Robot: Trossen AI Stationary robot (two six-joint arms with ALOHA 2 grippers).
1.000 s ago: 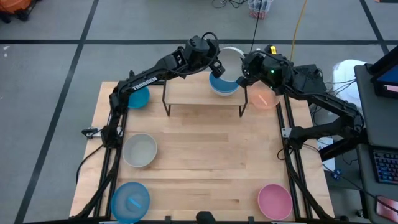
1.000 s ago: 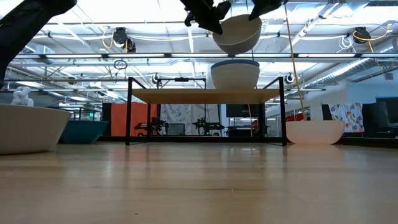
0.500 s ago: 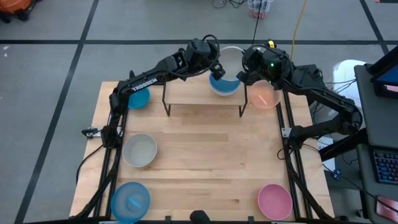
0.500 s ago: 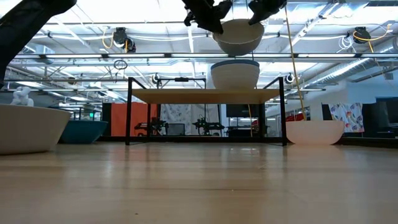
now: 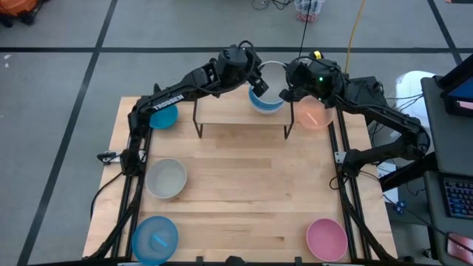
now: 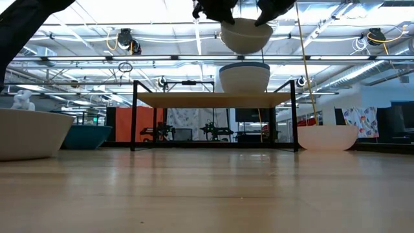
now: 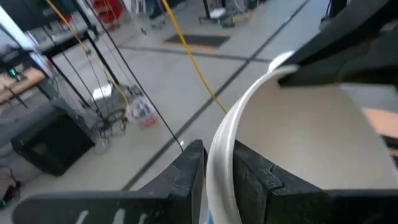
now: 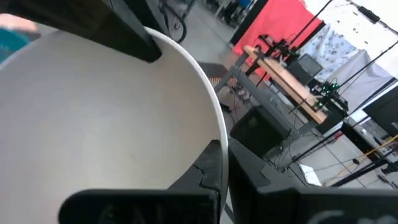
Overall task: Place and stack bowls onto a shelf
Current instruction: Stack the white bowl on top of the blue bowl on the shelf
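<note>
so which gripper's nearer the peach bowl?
Right. The right gripper grips the white bowl just beside the peach bowl; the left gripper is letting go of the white bowl's opposite rim, farther away.

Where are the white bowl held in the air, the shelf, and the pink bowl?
white bowl [image 6: 246, 37]: low view, its outer side wall.
shelf [image 5: 222, 108]: high view, bare part of its wooden top.
pink bowl [image 5: 327, 239]: high view, middle of its inside.

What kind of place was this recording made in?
Probably a robotics lab or workshop: a wooden table on a grey floor with taped lines, ceiling trusses with lights, and workbenches with equipment behind.
</note>
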